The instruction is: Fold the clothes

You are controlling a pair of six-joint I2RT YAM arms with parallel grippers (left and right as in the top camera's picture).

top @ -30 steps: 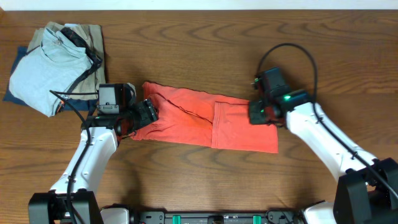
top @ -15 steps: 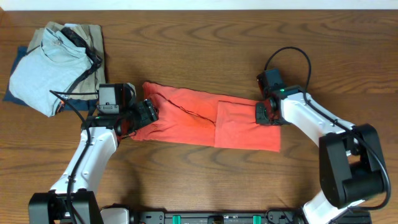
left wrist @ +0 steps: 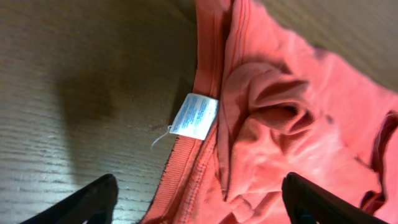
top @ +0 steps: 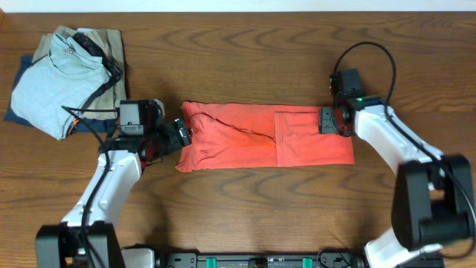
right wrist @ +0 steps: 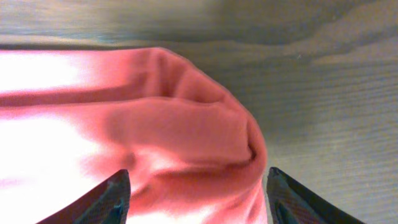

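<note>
**Shirt dragged right and squared up, both grippers let go**

Since a second ago the coral-red T-shirt (top: 245,138) has gone from a slanted strip to a level band, and its right end now sits further right. The right arm moved right and toward the far edge with it. The left arm has barely moved.

- T-shirt: folded into a long flat band across the middle of the table (top: 245,59), lying left to right. A fold line runs across it right of centre.
- left gripper (top: 181,132): at the shirt's left end. In the wrist view the fingers (left wrist: 93,199) stand wide apart with nothing clamped. The ribbed collar and a white care label (left wrist: 194,116) lie on the wood just ahead of them.
- right gripper (top: 327,120): over the shirt's right end, near its far corner. Its fingers (right wrist: 112,193) are spread wide. The rounded folded edge of the shirt lies between and ahead of them, not pinched.
- Far left of the table: a light blue shirt (top: 44,89) stacked on a tan garment (top: 104,41), well apart from the T-shirt.
</note>
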